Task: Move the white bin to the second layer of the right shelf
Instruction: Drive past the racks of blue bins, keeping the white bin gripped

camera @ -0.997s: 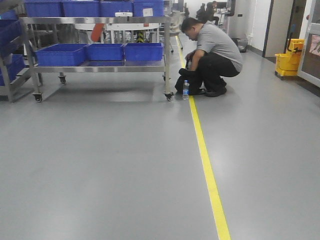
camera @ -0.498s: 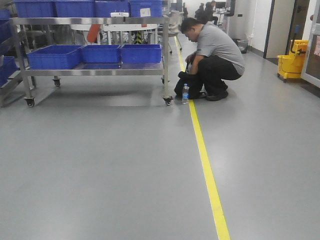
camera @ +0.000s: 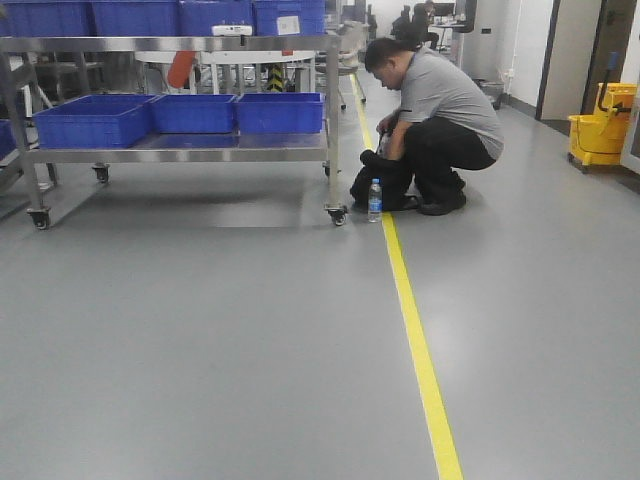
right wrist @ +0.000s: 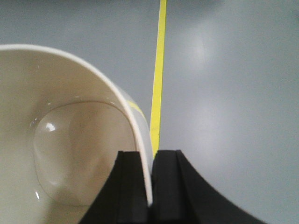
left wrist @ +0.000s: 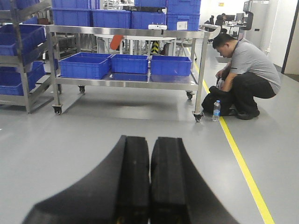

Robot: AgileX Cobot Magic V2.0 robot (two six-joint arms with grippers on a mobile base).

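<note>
The white bin (right wrist: pixel 65 140) fills the left of the right wrist view, cream and glossy, its inside empty. My right gripper (right wrist: pixel 150 156) is shut on the bin's rim, one finger inside the wall and one outside, and holds it above the grey floor. In the left wrist view my left gripper (left wrist: pixel 150 142) is shut with nothing between its black fingers, well above the floor. The right shelf second layer is in view.
A wheeled steel cart (camera: pixel 180 145) with blue crates (camera: pixel 95 118) stands ahead on the left. A man (camera: pixel 440 110) crouches by the yellow floor line (camera: pixel 415 330) with a water bottle (camera: pixel 374 200) beside him. A yellow mop bucket (camera: pixel 605 125) is far right. Another rack of blue crates (left wrist: pixel 18 56) stands at the left.
The front view has swung and crept forward: the cart has slid left in the frame, the man and mop bucket have shifted right and grown a little nearer.
</note>
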